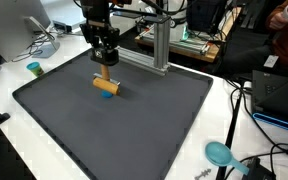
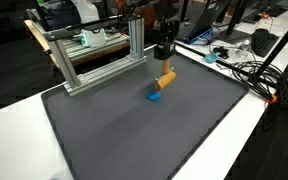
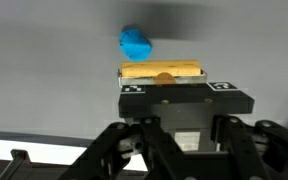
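1. Orange cylinder [image 1: 105,86]: your gripper [image 1: 105,72] is clamped on it from above, jaws closed on its upright handle. In the wrist view the cyl. [image 3: 164,71] lies crosswise, right at the tips of the gripper [image 3: 177,86].
2. Location: it's over the dark mat [image 1: 134,130] on the white worktop [image 1: 9,90]. In an exterior view it sits toward the mat's 11 o'clock area. In an exterior view the cyl. [image 2: 166,78] is toward 1 o'clock of the mat [image 2: 134,130], under the gripper [image 2: 165,65].
3. You can't tell from these views whether the cyl. rests on the mat or hangs just above it.
4. Blue piece [image 1: 109,96]: small, lying on the mat just beside the cyl., at approx. 6 o'clock of it. In an exterior view the blue piece [image 2: 155,96] is at 7 o'clock of the cyl. In the wrist view it [image 3: 135,43] is at 11 o'clock. Whether the two touch, can't tell.
5. Aluminium frame [image 1: 154,45]: stands at the mat's far edge, approx. 2 o'clock of the gripper, near it but apart.
6. Teal cup [image 1: 33,69]: off the mat on the worktop, 9 o'clock of the gripper, well apart.
7. Teal round item [image 1: 219,153]: off the mat's corner at 4 o'clock, among cables, well apart.
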Robot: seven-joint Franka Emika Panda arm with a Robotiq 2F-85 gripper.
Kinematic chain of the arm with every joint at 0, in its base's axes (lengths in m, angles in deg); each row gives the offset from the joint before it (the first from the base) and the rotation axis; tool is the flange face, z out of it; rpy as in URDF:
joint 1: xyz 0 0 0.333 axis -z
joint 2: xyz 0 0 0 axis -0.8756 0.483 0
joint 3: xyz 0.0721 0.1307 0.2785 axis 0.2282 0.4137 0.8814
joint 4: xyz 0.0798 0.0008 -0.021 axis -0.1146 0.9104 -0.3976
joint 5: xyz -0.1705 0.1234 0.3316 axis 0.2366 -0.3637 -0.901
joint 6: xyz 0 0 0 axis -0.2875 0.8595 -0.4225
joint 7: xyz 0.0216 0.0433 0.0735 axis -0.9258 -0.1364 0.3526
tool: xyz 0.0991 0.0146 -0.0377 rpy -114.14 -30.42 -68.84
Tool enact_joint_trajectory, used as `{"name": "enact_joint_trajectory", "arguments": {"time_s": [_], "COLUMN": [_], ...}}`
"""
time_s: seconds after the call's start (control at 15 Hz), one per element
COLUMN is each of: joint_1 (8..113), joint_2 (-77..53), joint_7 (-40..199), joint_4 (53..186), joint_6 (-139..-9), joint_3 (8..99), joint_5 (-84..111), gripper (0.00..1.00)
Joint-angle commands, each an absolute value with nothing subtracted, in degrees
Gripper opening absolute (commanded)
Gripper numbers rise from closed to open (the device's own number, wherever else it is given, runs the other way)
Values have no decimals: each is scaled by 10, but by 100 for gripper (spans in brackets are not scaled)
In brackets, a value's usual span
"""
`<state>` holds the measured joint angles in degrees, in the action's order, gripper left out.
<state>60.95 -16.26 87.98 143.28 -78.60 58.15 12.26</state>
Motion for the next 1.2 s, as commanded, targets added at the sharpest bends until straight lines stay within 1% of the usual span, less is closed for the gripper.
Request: {"name": "enact_joint_trajectory", "arguments": {"time_s": [0.0,0.47,1.13], "joint_1": [607,616,627], "joint_2": [-145,-106,-61], "joint_7": [856,865,907], "joint_4": [1421,1396,1354], "joint_6": [-789,-778,-694], "joint_3": [569,560,561], "joint_5": [153,149,146], "gripper": [23,23,23]}}
